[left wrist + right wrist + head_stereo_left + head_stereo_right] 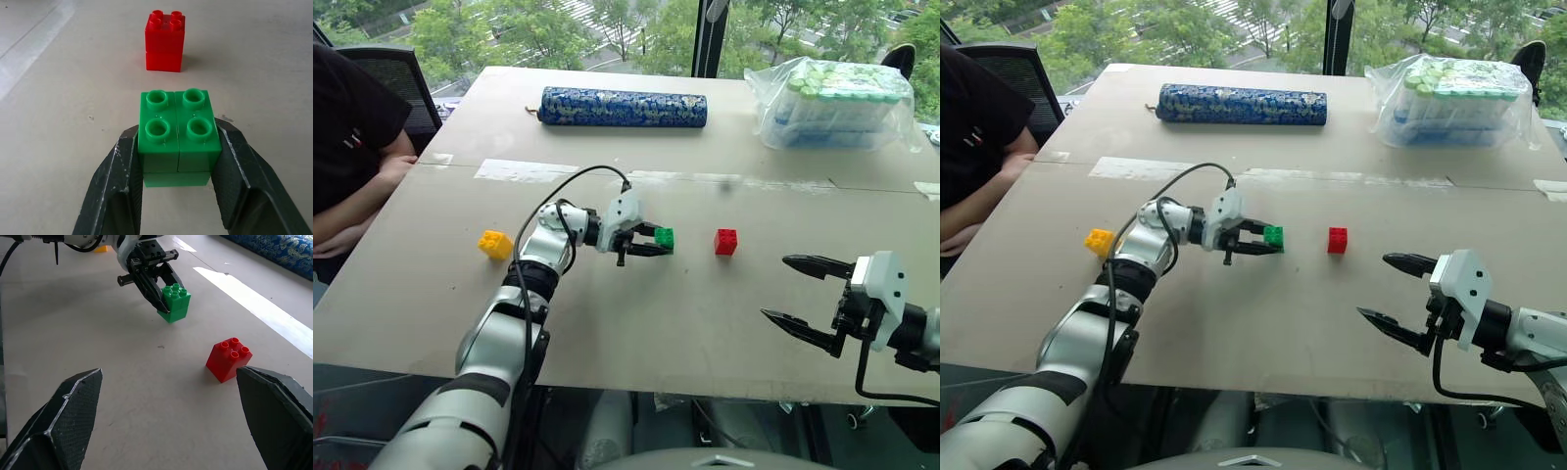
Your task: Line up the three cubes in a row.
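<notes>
left gripper [658, 242]: clamped on green studded plastic block [664, 238] | red studded plastic block [725, 242]: just right | yellow studded plastic block [495, 244]: far left | right gripper [793, 291]: spread wide, holding nothing

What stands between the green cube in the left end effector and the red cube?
Nothing visible. The left end effector is shut on the green cube, and only bare table lies between it and the red cube. The open right end effector is off to the side, nearer the robot.
</notes>
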You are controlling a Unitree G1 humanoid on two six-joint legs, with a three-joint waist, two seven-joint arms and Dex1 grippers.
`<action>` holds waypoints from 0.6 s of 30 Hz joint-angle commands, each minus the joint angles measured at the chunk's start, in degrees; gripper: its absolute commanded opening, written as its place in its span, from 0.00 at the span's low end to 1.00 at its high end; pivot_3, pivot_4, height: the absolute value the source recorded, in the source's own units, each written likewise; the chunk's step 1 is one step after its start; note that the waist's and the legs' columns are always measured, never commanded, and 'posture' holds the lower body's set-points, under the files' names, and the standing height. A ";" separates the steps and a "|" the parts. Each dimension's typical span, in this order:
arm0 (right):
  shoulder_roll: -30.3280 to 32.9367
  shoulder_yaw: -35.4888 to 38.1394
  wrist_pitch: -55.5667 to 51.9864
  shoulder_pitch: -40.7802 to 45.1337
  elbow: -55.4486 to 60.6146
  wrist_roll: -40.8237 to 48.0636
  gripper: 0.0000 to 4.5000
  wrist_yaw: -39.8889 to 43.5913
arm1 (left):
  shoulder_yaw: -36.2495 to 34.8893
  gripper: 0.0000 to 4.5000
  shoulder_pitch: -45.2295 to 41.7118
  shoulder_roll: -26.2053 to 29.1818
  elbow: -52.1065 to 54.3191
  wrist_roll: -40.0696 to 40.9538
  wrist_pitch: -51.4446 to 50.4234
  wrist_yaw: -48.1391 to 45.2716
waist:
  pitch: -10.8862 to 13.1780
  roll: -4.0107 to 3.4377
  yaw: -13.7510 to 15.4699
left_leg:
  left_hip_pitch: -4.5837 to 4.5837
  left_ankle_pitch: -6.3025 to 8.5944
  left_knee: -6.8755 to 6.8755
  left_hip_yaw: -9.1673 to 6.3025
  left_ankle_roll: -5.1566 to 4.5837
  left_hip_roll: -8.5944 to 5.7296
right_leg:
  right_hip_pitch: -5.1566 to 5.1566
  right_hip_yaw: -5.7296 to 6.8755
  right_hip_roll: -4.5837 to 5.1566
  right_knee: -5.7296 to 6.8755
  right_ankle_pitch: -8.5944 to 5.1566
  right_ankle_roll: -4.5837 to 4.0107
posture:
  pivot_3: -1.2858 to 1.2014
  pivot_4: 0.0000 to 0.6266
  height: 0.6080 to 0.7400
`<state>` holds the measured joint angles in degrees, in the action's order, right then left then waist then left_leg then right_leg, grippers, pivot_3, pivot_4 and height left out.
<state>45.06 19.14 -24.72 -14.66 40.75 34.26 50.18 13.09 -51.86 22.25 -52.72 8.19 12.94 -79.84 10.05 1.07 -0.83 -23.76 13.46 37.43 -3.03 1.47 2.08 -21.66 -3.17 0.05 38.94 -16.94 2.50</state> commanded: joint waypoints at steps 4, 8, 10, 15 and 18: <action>-0.29 3.37 0.45 -2.10 2.99 1.15 1.00 -1.28 | -1.45 0.29 -2.40 -1.44 -4.29 -1.57 3.61 -1.17 | 0.00 0.00 0.02 | 0.03 0.00 0.00 -0.03 0.00 0.01 | 0.00 0.02 -0.01 0.07 0.00 0.00 | 0.52 0.24 1.00; -0.25 4.24 0.53 -2.82 3.07 1.45 1.00 -1.06 | -1.88 0.29 -3.63 -1.91 -6.60 -2.64 4.73 -0.51 | 0.00 0.00 0.04 | 0.02 0.00 0.02 -0.03 0.00 0.00 | 0.00 0.02 -0.01 0.08 0.00 0.00 | 0.52 0.24 1.00; -0.17 4.40 0.60 -2.77 2.94 1.54 1.00 -1.01 | -2.14 0.29 -4.10 -2.10 -7.39 -3.08 5.14 -0.39 | 0.00 0.00 0.04 | 0.02 0.00 0.02 -0.03 0.00 0.00 | 0.01 0.02 -0.01 0.07 0.00 0.00 | 0.52 0.24 1.00; -0.12 4.05 0.90 -2.15 2.49 1.23 1.00 -1.12 | -2.51 0.29 -5.21 -3.03 -9.21 -4.28 5.80 0.57 | 0.00 0.00 0.04 | 0.02 0.00 0.02 -0.03 0.00 0.00 | 0.00 0.03 -0.01 0.07 0.00 0.00 | 0.52 0.24 1.00; -0.15 3.98 1.08 -1.87 2.31 1.00 1.00 -1.16 | -2.47 0.29 -5.54 -3.38 -10.14 -5.08 6.52 1.11 | 0.00 0.00 0.04 | 0.02 0.00 0.02 -0.03 0.00 0.00 | 0.01 0.02 -0.01 0.07 0.00 0.00 | 0.52 0.24 1.00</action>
<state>44.78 21.40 -24.70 -17.05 41.98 34.82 49.36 11.70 -55.91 18.92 -62.58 3.46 18.04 -79.08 10.05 1.08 -0.79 -23.73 13.46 37.45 -3.06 1.47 2.08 -21.65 -3.14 0.04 39.02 -16.93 2.50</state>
